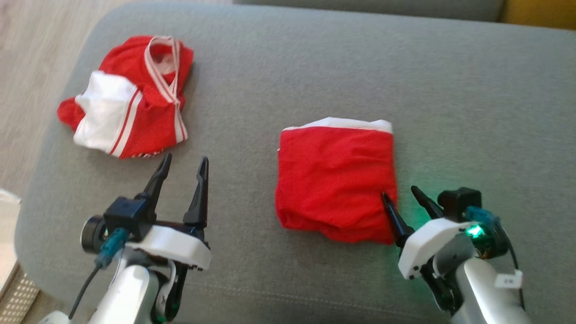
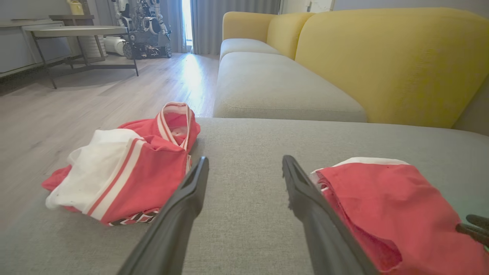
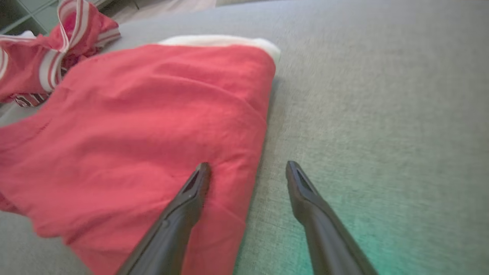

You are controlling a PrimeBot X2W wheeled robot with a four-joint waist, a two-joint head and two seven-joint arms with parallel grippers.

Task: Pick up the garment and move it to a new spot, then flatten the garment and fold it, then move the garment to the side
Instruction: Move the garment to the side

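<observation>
Your right tool (image 1: 398, 191) stands wide open astride the right edge of the folded red garment (image 1: 335, 175), which lies mid-cushion (image 1: 360, 67). Your left tool (image 1: 186, 158) is wide open too, holding nothing. Pinch only the top layer and the fold may spill open; drag it left and it could catch the crumpled garment (image 1: 130, 99).

The folded red garment (image 1: 335, 180) is soft, matt cloth, lightly creased, with a white cloth edge along its far side. The crumpled garment (image 1: 128, 101) at the far left is similar cloth with striped ribbed trim. The grey seat cushion (image 1: 450, 90) is coarse woven fabric, matt. The left hand (image 1: 185, 157) and right hand (image 1: 398, 191) have dark matt plastic fingers and smooth white shells. The floor (image 1: 27, 54) looks like pale, smooth wood.
</observation>
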